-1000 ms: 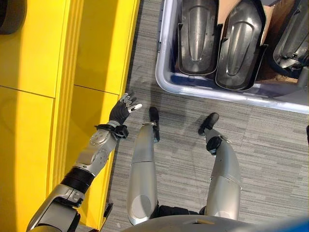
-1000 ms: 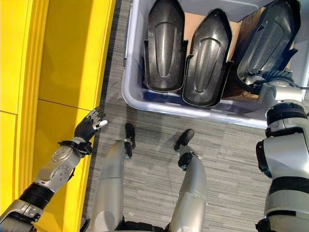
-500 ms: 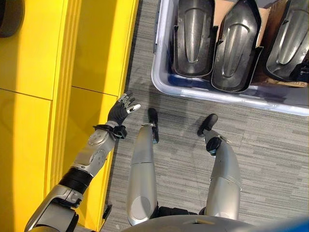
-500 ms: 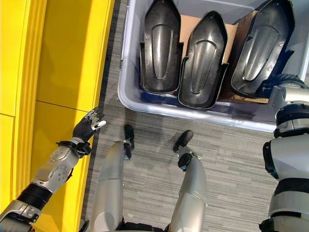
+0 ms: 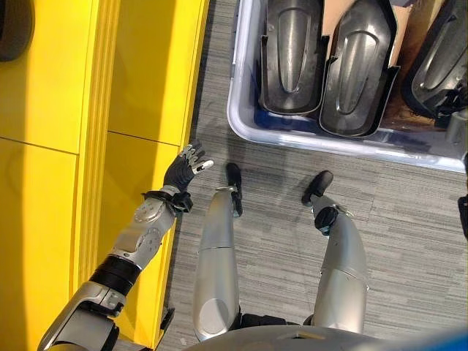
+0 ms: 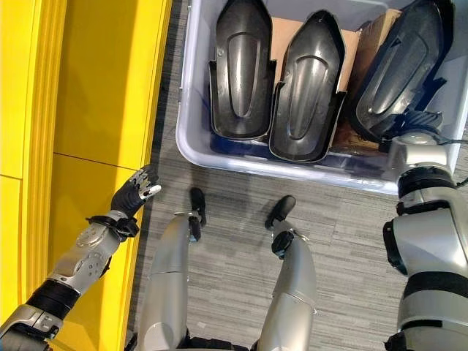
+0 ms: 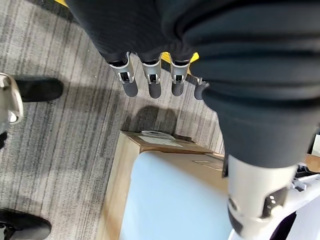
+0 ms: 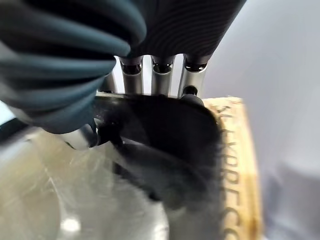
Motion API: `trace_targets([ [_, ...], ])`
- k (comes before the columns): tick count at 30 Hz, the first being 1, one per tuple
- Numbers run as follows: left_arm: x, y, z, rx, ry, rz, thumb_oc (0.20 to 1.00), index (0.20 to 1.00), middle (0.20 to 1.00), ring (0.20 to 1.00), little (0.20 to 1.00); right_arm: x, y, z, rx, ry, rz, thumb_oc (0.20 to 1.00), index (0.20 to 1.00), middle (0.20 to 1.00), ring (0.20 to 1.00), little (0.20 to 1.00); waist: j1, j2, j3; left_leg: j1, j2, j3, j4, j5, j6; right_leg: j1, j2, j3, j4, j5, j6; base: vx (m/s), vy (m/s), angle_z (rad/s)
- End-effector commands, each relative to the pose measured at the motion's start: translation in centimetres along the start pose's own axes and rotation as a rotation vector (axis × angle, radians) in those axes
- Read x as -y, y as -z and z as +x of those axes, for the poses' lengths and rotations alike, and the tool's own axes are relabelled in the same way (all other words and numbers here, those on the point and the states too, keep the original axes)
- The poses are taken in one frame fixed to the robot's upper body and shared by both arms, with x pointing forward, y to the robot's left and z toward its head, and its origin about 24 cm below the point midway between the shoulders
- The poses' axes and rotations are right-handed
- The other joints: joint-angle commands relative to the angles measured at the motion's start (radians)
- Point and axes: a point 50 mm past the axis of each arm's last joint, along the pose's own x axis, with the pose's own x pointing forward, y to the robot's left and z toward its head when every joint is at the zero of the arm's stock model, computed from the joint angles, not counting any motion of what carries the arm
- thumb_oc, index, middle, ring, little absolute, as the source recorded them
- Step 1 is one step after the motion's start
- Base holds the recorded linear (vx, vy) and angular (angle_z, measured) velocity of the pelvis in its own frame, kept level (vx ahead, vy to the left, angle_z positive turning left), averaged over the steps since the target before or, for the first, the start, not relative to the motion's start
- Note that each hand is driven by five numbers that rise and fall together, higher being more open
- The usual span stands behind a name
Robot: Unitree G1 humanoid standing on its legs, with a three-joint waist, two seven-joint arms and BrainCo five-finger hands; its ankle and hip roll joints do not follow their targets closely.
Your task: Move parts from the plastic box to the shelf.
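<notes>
A cardboard box carries the plastic box [image 6: 191, 139] with three dark parts; right hand [image 6: 414, 123] grips the rightmost part [image 6: 398, 69]. Left hand [image 5: 183, 167] hangs slack-fingered beside the yellow shelf [image 5: 139, 73].

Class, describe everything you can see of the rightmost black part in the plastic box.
The rightmost black part is a glossy, dark, elongated moulded shell with a raised central ridge. It leans tilted in the grey plastic box, beside brown cardboard. The right robot hand meets its lower end, fingers over its rim.
</notes>
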Motion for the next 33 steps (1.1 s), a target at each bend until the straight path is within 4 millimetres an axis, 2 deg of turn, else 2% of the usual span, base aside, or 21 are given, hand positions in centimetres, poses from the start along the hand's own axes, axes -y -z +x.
trace_targets([
  [1,1.6,0.0,-0.9,0.077,0.065,-0.026,1.0,1.0,1.0,1.0,1.0,-3.3,-0.4,-2.4,0.188,0.0,-0.008,0.2,0.2,0.2,0.2,0.2,0.03,0.067,0.049,-0.009,-0.035,-0.056,-0.104,0.079,-0.032,0.016,0.028,0.002,0.106,-0.074,0.088,-0.05,0.064,-0.06],
  [2,1.9,0.5,-1.2,0.086,0.059,-0.038,1.0,1.0,1.0,1.0,1.0,-3.4,-1.0,-3.5,0.311,0.052,0.016,0.2,0.2,0.2,0.2,0.2,0.013,0.061,0.049,0.046,-0.035,-0.034,-0.148,0.086,-0.032,0.063,0.038,0.012,0.058,-0.067,0.093,-0.05,0.071,-0.05],
  [9,1.9,1.4,-1.6,0.083,0.048,-0.05,1.0,1.0,1.0,1.0,1.0,-3.5,-0.2,-5.2,0.428,0.098,0.033,0.2,0.2,0.2,0.2,0.2,-0.014,0.051,0.049,0.18,-0.032,0.019,-0.234,0.099,-0.035,0.169,0.048,0.029,-0.029,-0.056,0.104,-0.02,0.043,-0.13],
  [14,1.7,1.9,-1.7,0.087,0.032,-0.059,1.0,1.0,1.0,1.0,1.0,-3.5,1.3,-5.8,0.406,0.086,0.079,0.2,0.2,0.2,0.2,0.2,-0.026,0.042,0.049,0.292,-0.032,0.058,-0.29,0.1,-0.034,0.265,0.047,0.032,-0.086,-0.052,0.114,-0.02,0.034,-0.1],
  [19,1.6,2.0,-1.7,0.091,0.031,-0.058,1.0,1.0,1.0,1.0,1.0,-3.4,2.2,-5.8,0.376,0.085,0.111,0.2,0.2,0.2,0.2,0.2,-0.028,0.039,0.049,0.35,-0.033,0.076,-0.311,0.098,-0.033,0.32,0.045,0.029,-0.111,-0.054,0.116,-0.02,-0.001,-0.05],
  [25,1.5,2.1,-1.9,0.093,0.025,-0.061,1.0,1.0,1.0,1.0,1.0,-2.9,0.9,-6.1,0.447,0.069,0.223,0.2,0.2,0.2,0.2,0.2,-0.027,0.04,0.049,0.425,-0.037,0.094,-0.345,0.1,-0.029,0.388,0.037,0.021,-0.141,-0.053,0.119,0.0,-0.001,0.01],
  [30,1.0,2.5,-2.8,0.095,0.008,-0.076,1.0,1.0,1.0,1.0,1.0,-2.9,-1.5,-7.6,0.557,-0.007,0.32,0.2,0.2,0.2,0.2,0.2,-0.024,0.046,0.049,0.518,-0.046,0.11,-0.38,0.1,-0.025,0.475,0.033,0.015,-0.166,-0.064,0.121,-0.02,0.039,-0.08],
  [33,0.8,2.7,-3.2,0.095,0.005,-0.08,1.0,1.0,1.0,1.0,1.0,-3.2,-2.0,-8.3,0.577,-0.077,0.352,0.2,0.2,0.2,0.2,0.2,-0.022,0.048,0.049,0.557,-0.049,0.111,-0.388,0.099,-0.022,0.515,0.029,0.009,-0.172,-0.069,0.12,0.0,0.058,0.02],
])
